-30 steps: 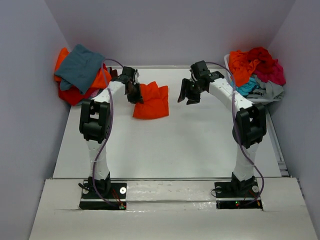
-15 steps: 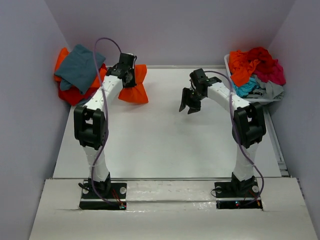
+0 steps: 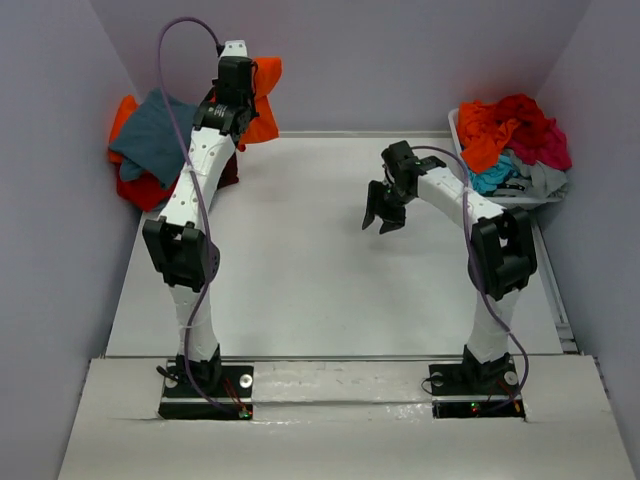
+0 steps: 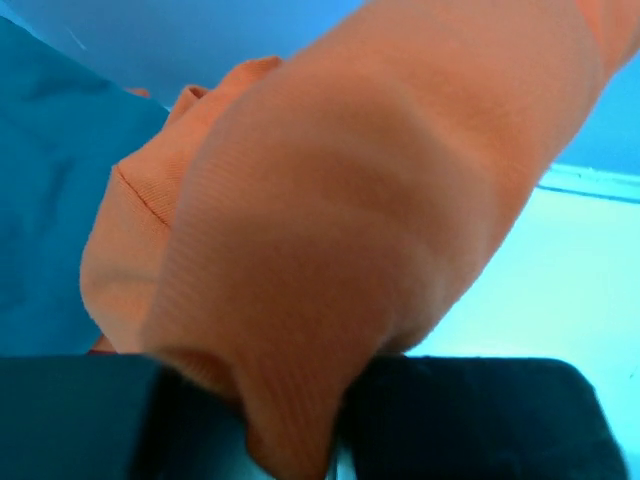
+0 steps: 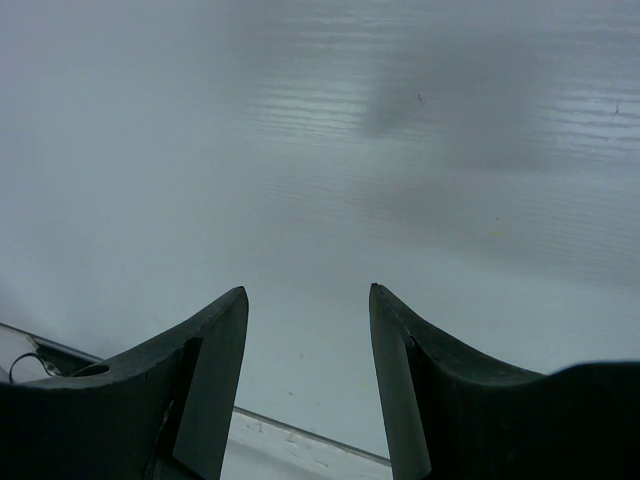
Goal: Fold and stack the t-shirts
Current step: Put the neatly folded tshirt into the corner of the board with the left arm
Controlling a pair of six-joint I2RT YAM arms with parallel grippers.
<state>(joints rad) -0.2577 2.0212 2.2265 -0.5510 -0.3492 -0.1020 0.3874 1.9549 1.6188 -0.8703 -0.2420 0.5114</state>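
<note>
Top external view, left to right. At the far left corner of the table point(image 3: 330, 290), a loose pile of t-shirts point(image 3: 150, 160) is lying against the wall, with a teal-grey shirt point(image 3: 155, 130) resting on top of red and orange cloth. Just right of it, the left arm is reaching up and back. The left gripper point(image 3: 240, 82) is clamping a bunched bright orange t-shirt point(image 3: 264, 100), which is hanging in the air above the table's far edge, beside the pile. Left wrist view: the orange cloth point(image 4: 350, 200) is filling most of the picture, its lower fold pinched between the dark fingers point(image 4: 470, 420), and teal cloth is showing at the left edge. Right of the table's middle, the right gripper point(image 3: 383, 212) is hovering above the table, jaws parted and grasping nothing. In the right wrist view the table surface is showing between its fingers point(image 5: 215, 360). At the far right, the white bin point(image 3: 455, 122) is holding a heap of unfolded shirts point(image 3: 515, 135) in orange, red, magenta, turquoise and grey.
</note>
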